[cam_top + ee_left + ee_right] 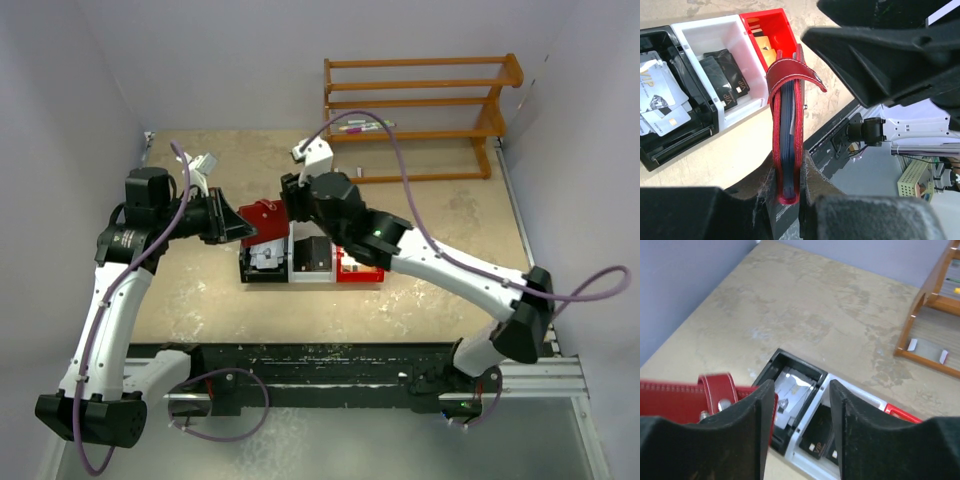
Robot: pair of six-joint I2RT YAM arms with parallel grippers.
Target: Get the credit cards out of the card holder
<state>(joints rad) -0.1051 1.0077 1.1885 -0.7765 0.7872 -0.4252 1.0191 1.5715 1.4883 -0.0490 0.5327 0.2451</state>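
The maroon card holder (787, 125) stands on edge above the table, folded nearly closed, its blue-grey sleeves showing and its strap (790, 70) looped over the top. My left gripper (787, 192) is shut on its lower edge. In the top view the card holder (265, 216) hangs over the bins between both grippers. My right gripper (797, 410) is open with nothing between its fingers, just right of the card holder (680, 400). Credit cards lie in the bins: white ones (660, 105), black ones (725, 75), tan ones (762, 47).
Three bins stand side by side under the grippers: black (262, 272), white (312, 272), red (358, 272). A wooden rack (420, 115) stands at the back right. The right arm's gripper (890, 55) fills the upper right of the left wrist view.
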